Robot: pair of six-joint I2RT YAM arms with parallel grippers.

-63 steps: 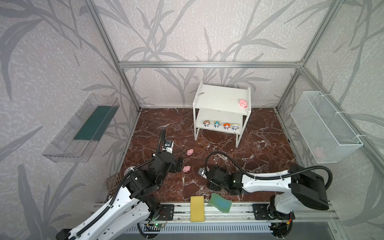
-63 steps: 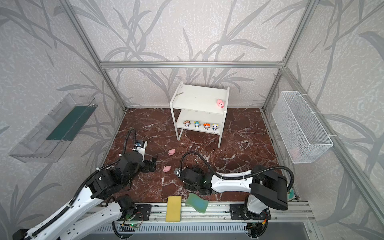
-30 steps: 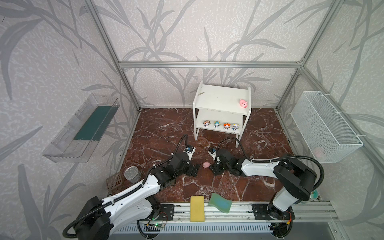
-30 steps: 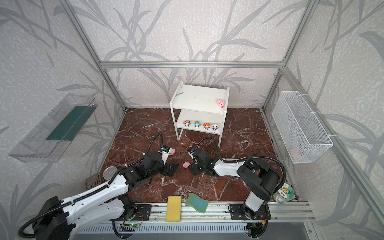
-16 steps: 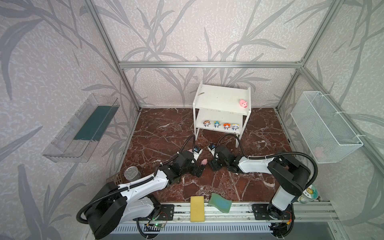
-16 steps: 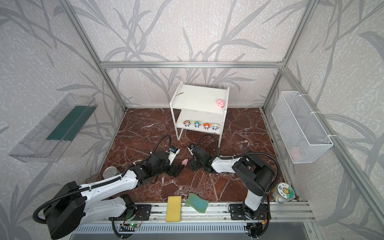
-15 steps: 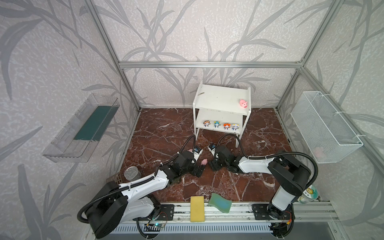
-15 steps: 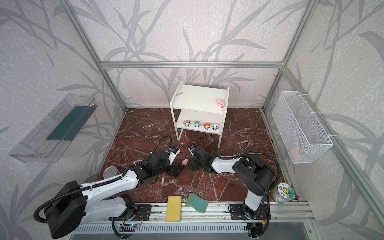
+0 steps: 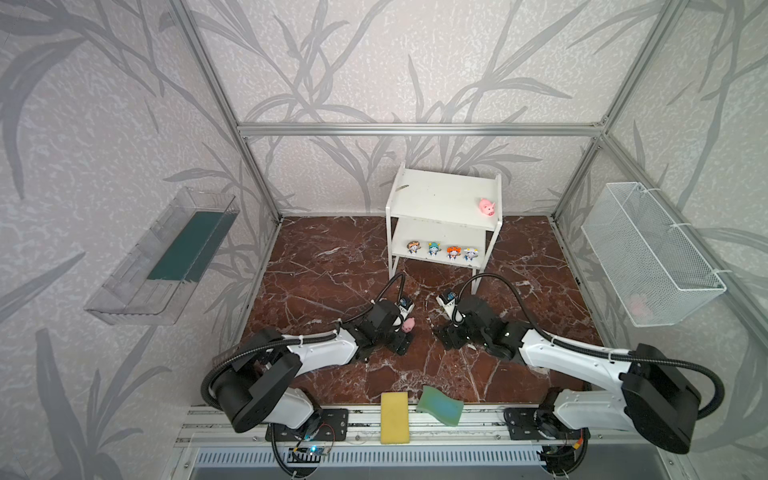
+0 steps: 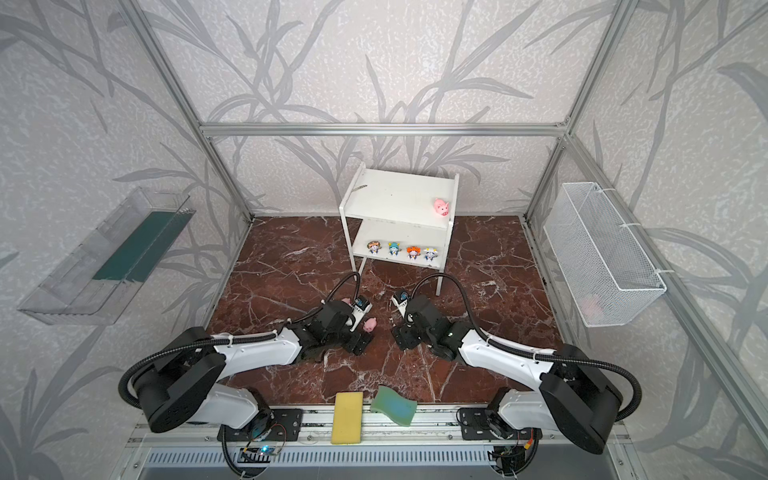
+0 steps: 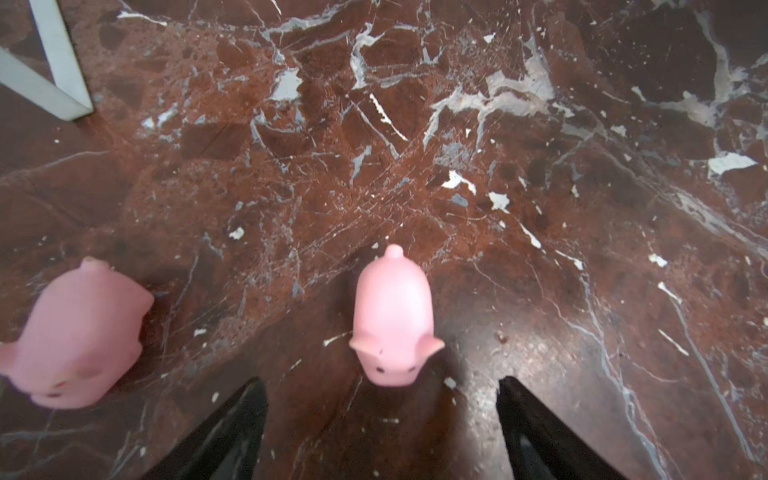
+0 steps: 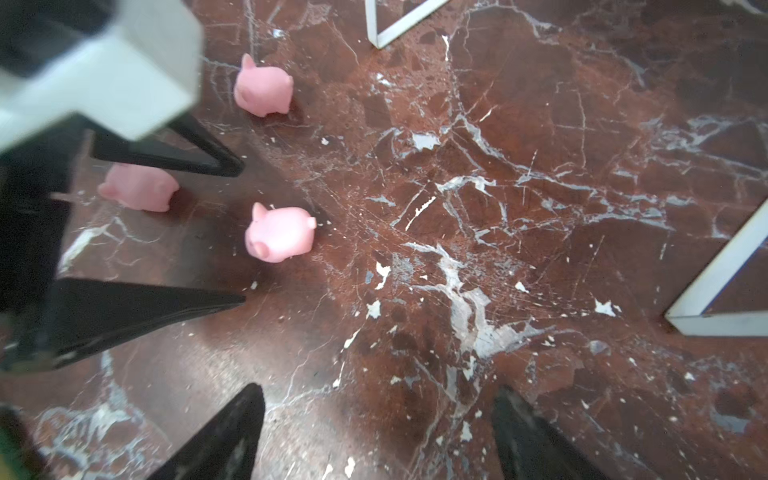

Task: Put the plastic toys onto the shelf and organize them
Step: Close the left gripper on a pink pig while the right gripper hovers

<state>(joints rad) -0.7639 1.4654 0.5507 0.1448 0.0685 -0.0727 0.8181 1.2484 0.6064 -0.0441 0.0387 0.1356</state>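
Pink, likely soft and light, the toy pig [image 11: 392,320] stands at the mouth of the wide-open left gripper [image 11: 381,392], best pinched across its rounded flanks.

The white two-tier shelf [image 9: 444,195] stands at the back wall; four big-headed figurines [image 9: 442,251] line its lower board upright, one pink pig [image 9: 487,206] on top (right end). Three more pigs [image 12: 280,235] sit apart on the marble floor

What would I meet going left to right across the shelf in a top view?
On the lower board: brown-topped figurine → blue figurine → orange figurine → white figurine; then, farthest right, the pink pig on the top board.
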